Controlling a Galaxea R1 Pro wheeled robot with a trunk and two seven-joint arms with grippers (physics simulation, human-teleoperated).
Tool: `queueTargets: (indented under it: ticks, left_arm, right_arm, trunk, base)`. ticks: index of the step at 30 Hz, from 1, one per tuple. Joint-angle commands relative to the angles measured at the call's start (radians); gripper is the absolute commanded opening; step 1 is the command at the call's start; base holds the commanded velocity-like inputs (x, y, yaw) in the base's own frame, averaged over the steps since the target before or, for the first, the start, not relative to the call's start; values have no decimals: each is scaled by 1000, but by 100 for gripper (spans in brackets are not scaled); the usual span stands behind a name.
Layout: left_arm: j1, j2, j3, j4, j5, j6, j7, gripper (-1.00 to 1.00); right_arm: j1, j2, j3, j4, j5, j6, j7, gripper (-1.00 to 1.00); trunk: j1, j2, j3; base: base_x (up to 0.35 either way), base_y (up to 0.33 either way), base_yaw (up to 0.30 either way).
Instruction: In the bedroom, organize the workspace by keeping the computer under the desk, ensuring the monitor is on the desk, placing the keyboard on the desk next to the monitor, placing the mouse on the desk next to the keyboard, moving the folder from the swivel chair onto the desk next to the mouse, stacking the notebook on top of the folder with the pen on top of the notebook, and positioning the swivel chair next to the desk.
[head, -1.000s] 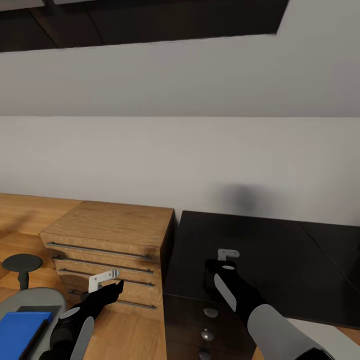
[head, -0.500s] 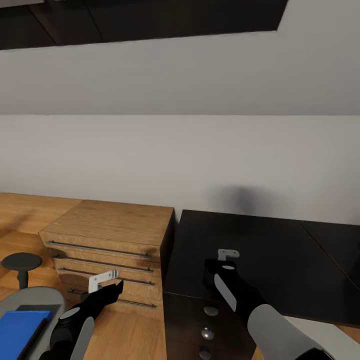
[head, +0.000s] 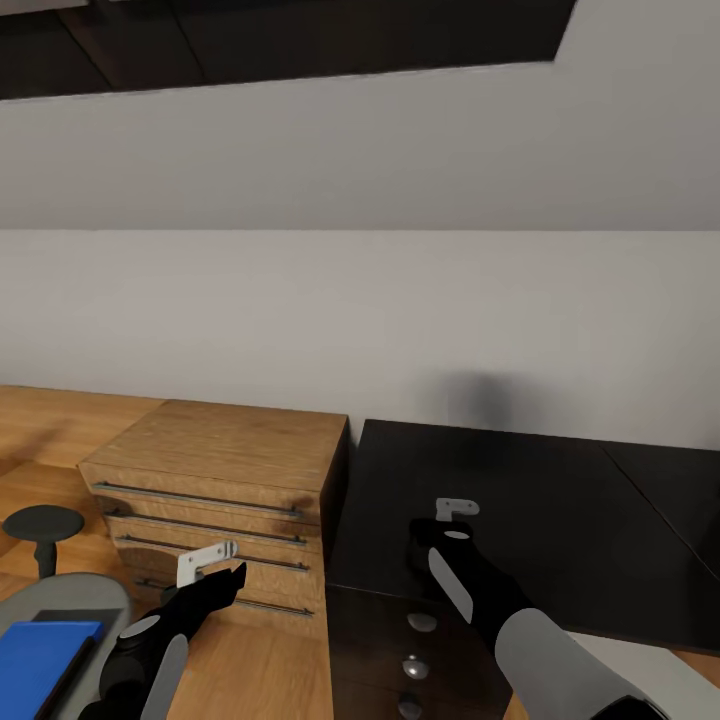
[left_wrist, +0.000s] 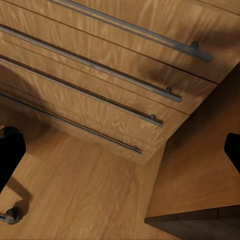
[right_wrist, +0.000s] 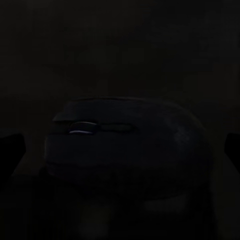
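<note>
Pale wall (head: 360, 320) fills the upper and middle head view, with a dark band (head: 300, 40) across the top edge. Nothing differs from half a second ago; against the frame a second back, the whole view sits a touch higher, so the camera moved, not the things.

One mouse (right_wrist: 125, 145) sits centre frame in the right wrist view, dark on a dark surface, its wheel (right_wrist: 82, 128) left of centre and its long axis running left to right across the frame. It lies between the two finger edges at the frame's sides and does not touch them. The right gripper (head: 440, 528) hangs over the black desk (head: 560, 520) at lower centre of the head view; its jaws stand wide apart, empty.

One blue folder (head: 40, 660) lies on the grey chair (head: 90, 600) at the lower left corner, its long axis running up toward the right.

The left gripper (head: 215, 570) sits lower left, in front of the wooden drawer chest (head: 230, 450); its fingers are spread and hold nothing. The left wrist view shows four bar handles (left_wrist: 120, 85) on the chest, running diagonally. Three round knobs (head: 415, 665) line the desk's front. The chair's dark armrest shows at left.
</note>
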Motion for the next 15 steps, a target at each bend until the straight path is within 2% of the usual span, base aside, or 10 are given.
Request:
queueTargets:
  ticks: [1,15]
  left_arm:
    - [-1,-1,1,-1,11,4,7,100]
    - [0,-1,-1,2,11,5,6,100]
  right_arm:
    - [-1,-1,6,-2,-8,4,-9,100]
    - [-1,-1,6,-2,-8,4,-9,100]
  trunk:
    - [0,-1,-1]
    - [0,-1,-1]
  base:
    - [0,0,0]
    - [65,0,0]
